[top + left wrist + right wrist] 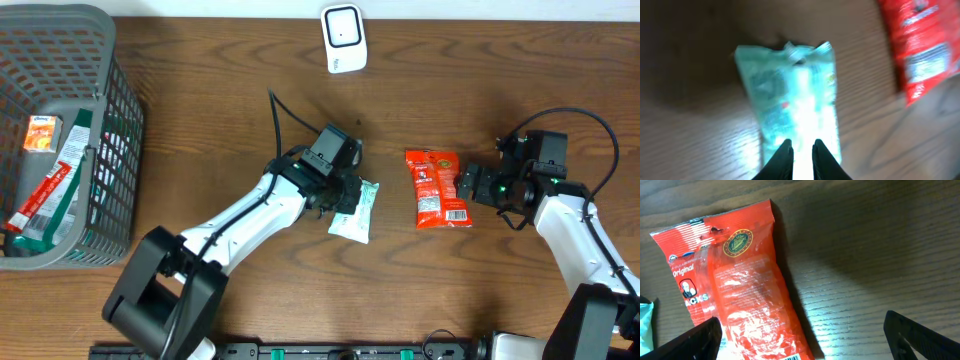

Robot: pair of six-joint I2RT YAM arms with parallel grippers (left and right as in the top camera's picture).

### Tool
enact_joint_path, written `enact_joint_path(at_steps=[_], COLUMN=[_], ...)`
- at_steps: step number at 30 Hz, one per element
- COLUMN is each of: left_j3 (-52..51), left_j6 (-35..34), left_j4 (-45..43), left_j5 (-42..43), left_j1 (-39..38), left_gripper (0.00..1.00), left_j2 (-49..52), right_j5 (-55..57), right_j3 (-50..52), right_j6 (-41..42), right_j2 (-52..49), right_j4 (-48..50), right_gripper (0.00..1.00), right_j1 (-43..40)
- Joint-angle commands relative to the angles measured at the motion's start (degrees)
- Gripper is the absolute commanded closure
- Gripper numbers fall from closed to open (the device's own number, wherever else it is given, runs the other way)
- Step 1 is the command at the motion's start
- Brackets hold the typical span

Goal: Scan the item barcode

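The teal packet (357, 212) lies on the desk, well apart from the scanner (343, 38); presentation to the scanner remains. Left gripper (800, 145): nearly closed over it, grip indeterminate. Right gripper (470, 185): wide open, empty, beside the red packet (437, 188).

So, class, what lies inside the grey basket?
The grey basket holds an orange packet, a long red-and-white packet and a green packet. Whatever lies beneath them, or behind the mesh wall, is covered.

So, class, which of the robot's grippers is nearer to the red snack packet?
Right. The right gripper sits at the red snack packet's right edge, fingers wide open. The left gripper is farther off to the packet's left, over the pale green packet.
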State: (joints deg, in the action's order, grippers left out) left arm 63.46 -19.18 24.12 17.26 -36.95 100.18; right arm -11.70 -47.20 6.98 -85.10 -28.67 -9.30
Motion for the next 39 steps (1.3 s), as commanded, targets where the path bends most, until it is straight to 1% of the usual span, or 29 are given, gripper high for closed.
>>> enact_joint_path(at_steps=[1,4,7,9,11,14,18,21,22,26,30,35,39], left_j3=[-1.0,-1.5,-1.5,-1.5,-1.5,-1.0,-0.2,-0.2,-0.2,-0.6,-0.8,-0.8,-0.8], left_j6=[0.9,0.9,1.0,1.0,1.4,1.4,1.3,0.0,-0.5,-1.0,-1.7,-1.9,-1.9], left_j4=[0.5,1.4,3.7,4.2,4.1,4.6,6.4,8.6,9.2,9.6,9.0,8.0,8.0], left_j5=[0.3,-0.3,-7.6,-10.8,-10.8,-10.4,-10.4,-10.4,-10.2,-4.5,-4.1,1.2,1.2], left_j1=[0.3,-0.1,0.1,0.1,0.1,0.1,0.1,0.0,0.0,-0.1,-0.2,-0.2,-0.5], left_gripper=[0.84,0.84,0.84,0.84,0.84,0.84,0.84,0.84,0.85,0.85,0.87,0.86,0.86], left_j2=[3.4,5.6,6.2,6.0,6.0,5.2,1.2,-0.7,-0.7,0.1,1.5,2.9,2.9], right_j5=[0.3,0.3,0.3,0.3,0.3,0.3,0.3,0.3,0.3,0.3,0.3,0.3,0.3], right_j3=[-0.7,-0.7,-0.7,-0.7,-0.7,-0.7,-0.7,-0.7,-0.7,-0.7,-0.7,-0.7,-0.7], right_j6=[-0.2,-0.2,-0.2,-0.2,-0.2,-0.2,-0.2,-0.2,-0.2,-0.2,-0.2,-0.2,-0.2], right_j2=[0.4,0.4,0.4,0.4,0.4,0.4,0.4,0.4,0.4,0.4,0.4,0.4,0.4], right_j4=[0.1,0.1,0.1,0.1,0.1,0.1,0.1,0.1,0.1,0.1,0.1,0.1,0.1], right_gripper=[0.01,0.01,0.01,0.01,0.01,0.01,0.01,0.01,0.01,0.01,0.01,0.01,0.01], right_j1=[0.4,0.4,0.4,0.4,0.4,0.4,0.4,0.4,0.4,0.4,0.4,0.4,0.4])
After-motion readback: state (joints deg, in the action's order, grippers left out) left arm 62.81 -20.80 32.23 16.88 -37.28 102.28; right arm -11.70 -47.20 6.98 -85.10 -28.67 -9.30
